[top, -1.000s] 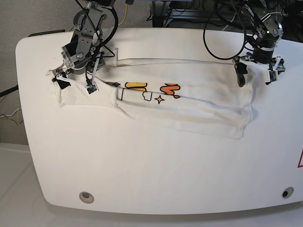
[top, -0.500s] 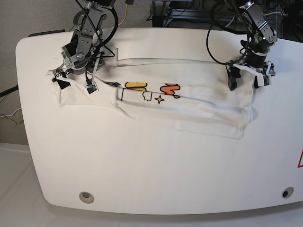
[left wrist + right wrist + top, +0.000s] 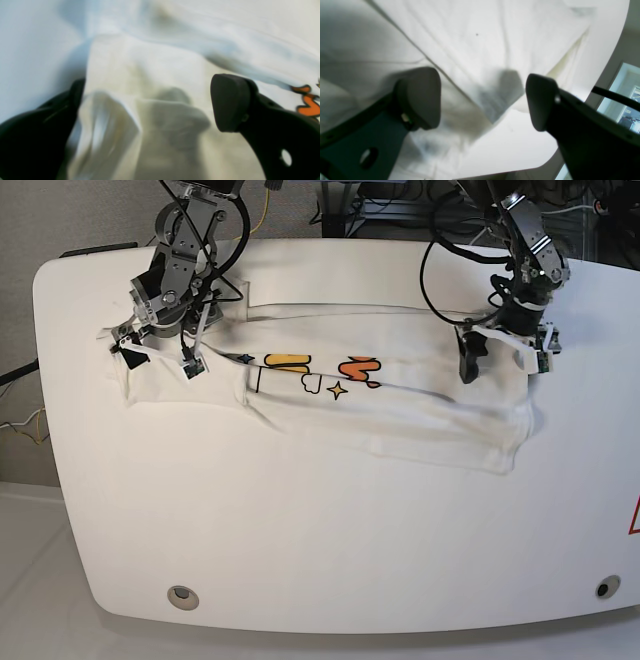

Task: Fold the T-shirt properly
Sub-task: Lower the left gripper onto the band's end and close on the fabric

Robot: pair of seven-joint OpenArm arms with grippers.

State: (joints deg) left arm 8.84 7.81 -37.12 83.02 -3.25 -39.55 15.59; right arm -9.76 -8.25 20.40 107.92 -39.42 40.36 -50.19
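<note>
So the T-shirt (image 3: 400,410) is lying across the far half of the white table (image 3: 330,550), already folded into a long crumpled band running side to side. Only a bit of the print shows in the base view: a yellow shape, an orange squiggle, a small star and a cloud outline near the middle. The rest of the lettering is tucked under the folds, so the words can't be read. A flat strip of fabric sticks out along the far edge, and the near right corner hangs a bit lower than the rest.

The left gripper (image 3: 497,356) sits over the shirt's right end in the base view, jaws spread wide, holding nothing. In its wrist camera the two black fingers (image 3: 231,102) straddle a raised bump of cloth, but that shot is really blurry and I can't tell whether the tips actually touch the fabric. A sliver of orange print is cut off at the frame's right edge.

The right gripper (image 3: 160,358) is at the opposite end, over the sleeve area, also wide open and empty. Its wrist view shows the fingers (image 3: 420,97) on either side of a cloth corner near the table's rounded edge; contact is hard to judge there too.
</note>
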